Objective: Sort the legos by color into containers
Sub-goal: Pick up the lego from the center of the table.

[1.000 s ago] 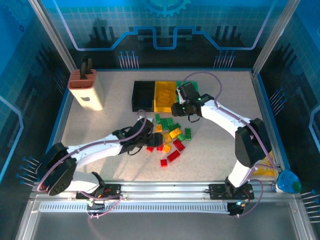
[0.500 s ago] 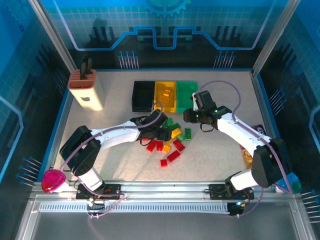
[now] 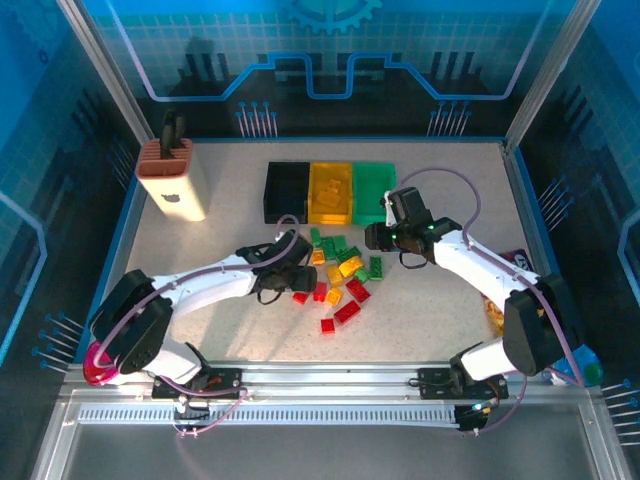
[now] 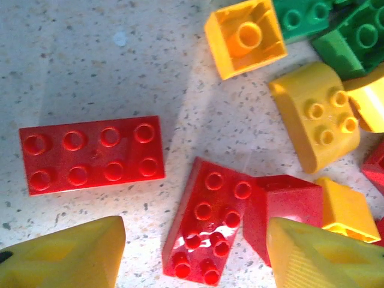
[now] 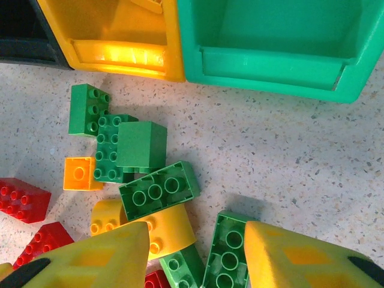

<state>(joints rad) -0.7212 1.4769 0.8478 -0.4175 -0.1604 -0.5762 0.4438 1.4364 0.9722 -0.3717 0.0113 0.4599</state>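
Note:
The legos lie in a loose pile (image 3: 338, 278) in front of the black (image 3: 286, 192), yellow (image 3: 330, 192) and green (image 3: 373, 188) containers. My left gripper (image 3: 293, 272) is at the pile's left edge. In the left wrist view it (image 4: 195, 255) stands open astride a red eight-stud brick (image 4: 207, 231), with more red and yellow bricks to its right. A flat red brick (image 4: 90, 155) lies to its left. My right gripper (image 3: 383, 238) hovers at the pile's right side. It (image 5: 198, 258) is open over an upturned green brick (image 5: 227, 252) and a yellow curved brick (image 5: 171, 231).
A beige block with a brown slotted top (image 3: 172, 180) stands at the back left. The green bin's rim (image 5: 270, 81) and the yellow bin's rim (image 5: 120, 66) are just beyond the right gripper. Open table lies right of the pile (image 3: 450, 290).
The right arm swung from over the yellow bin down to the pile's right side, then held. The left gripper reached into the pile and drew back left to the red bricks.

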